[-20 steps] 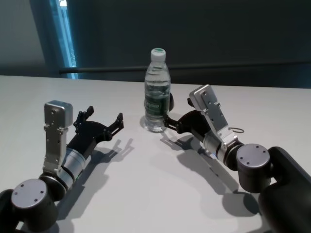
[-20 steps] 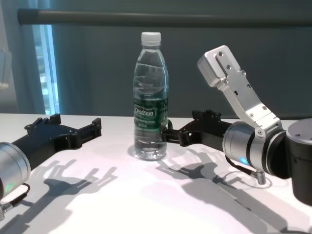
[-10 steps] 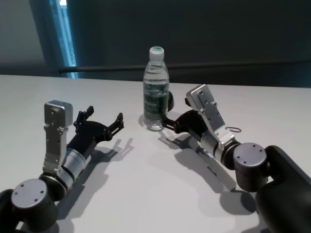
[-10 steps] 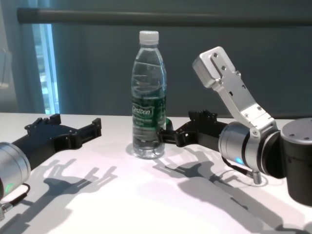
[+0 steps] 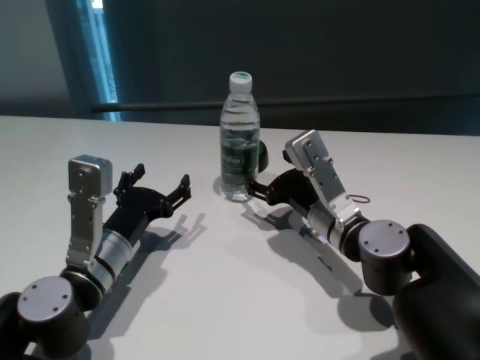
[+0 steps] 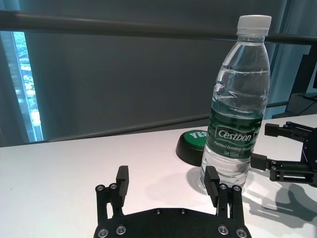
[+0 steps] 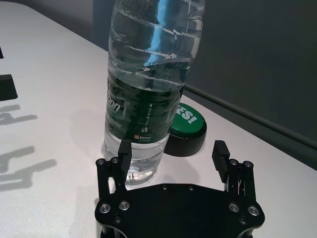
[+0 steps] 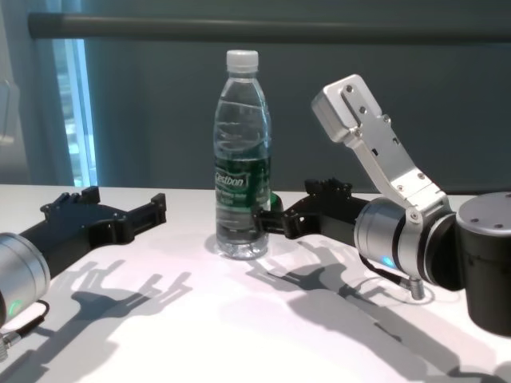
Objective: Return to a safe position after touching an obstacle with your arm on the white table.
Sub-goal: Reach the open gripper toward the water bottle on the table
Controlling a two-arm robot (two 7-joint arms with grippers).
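Observation:
The obstacle, a clear water bottle (image 5: 239, 142) (image 8: 242, 159) with a white cap and green "Cestbon" label, stands upright at the middle of the white table (image 5: 225, 285). My right gripper (image 5: 268, 172) (image 8: 286, 203) is open just right of it. In the right wrist view one of its fingers (image 7: 124, 151) lies against the bottle's (image 7: 148, 74) base, and the other is clear of it. My left gripper (image 5: 160, 178) (image 6: 167, 178) rests open and low on the table, left of the bottle (image 6: 237, 114) and apart from it.
A black puck with a green top (image 6: 192, 144) (image 7: 187, 124) sits just behind the bottle. A thin cable loop (image 5: 365, 200) lies by the right forearm. A dark rail and wall run along the table's far edge.
My right arm has crept leftward, and the bottle has slid a little to the left with it, still upright. The left arm has not moved.

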